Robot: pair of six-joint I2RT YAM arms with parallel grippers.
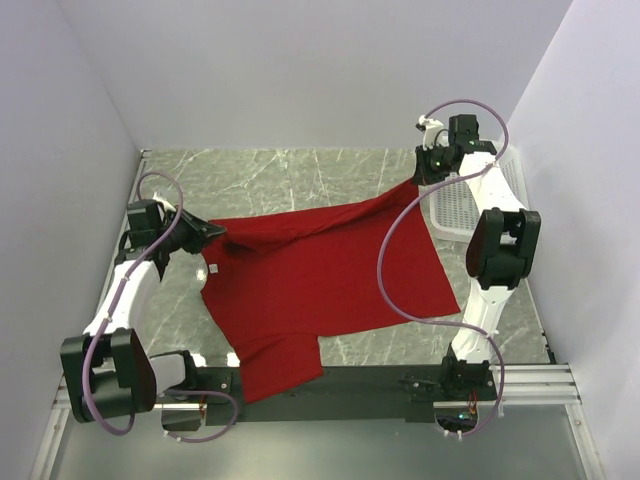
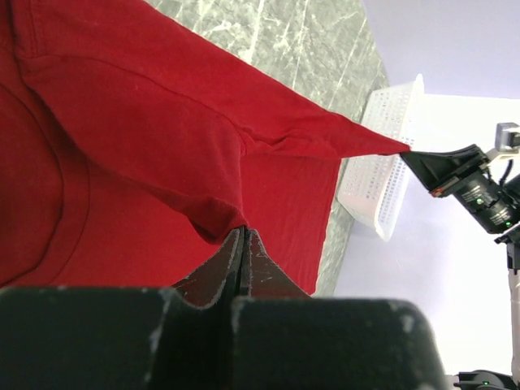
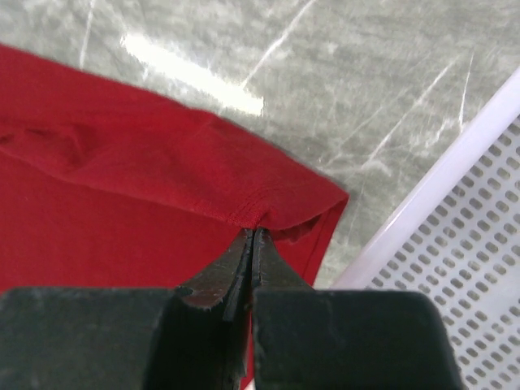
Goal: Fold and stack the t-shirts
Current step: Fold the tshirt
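One deep red t-shirt (image 1: 320, 285) on the grey marbled counter (image 1: 280, 180), front part lying mostly flat, one end overlapping the black rail (image 1: 380, 380) at the near edge. Held up at two points and stretched taut between them, with a raised ridge of cloth running from the left side to the far right. Left tool (image 2: 244, 231): fingers pressed together, pinching a fold of the shirt close to the collar, on the left side of the counter. Small white tag (image 1: 212, 268) visible just below that grip. Right tool (image 3: 252, 236): fingers pressed together likewise, pinching the stitched hem at a bottom corner of the shirt, at the far right and raised above the counter. Cloth between the two grips smooth, with light creasing near the sleeve seam. White mesh basket (image 1: 455, 205) at the far right of the counter beside the wall, just beside the right tool and partly behind the right arm. Pinched bottom corner near the basket rim, contact not determinable. Basket contents not discernible in any view.
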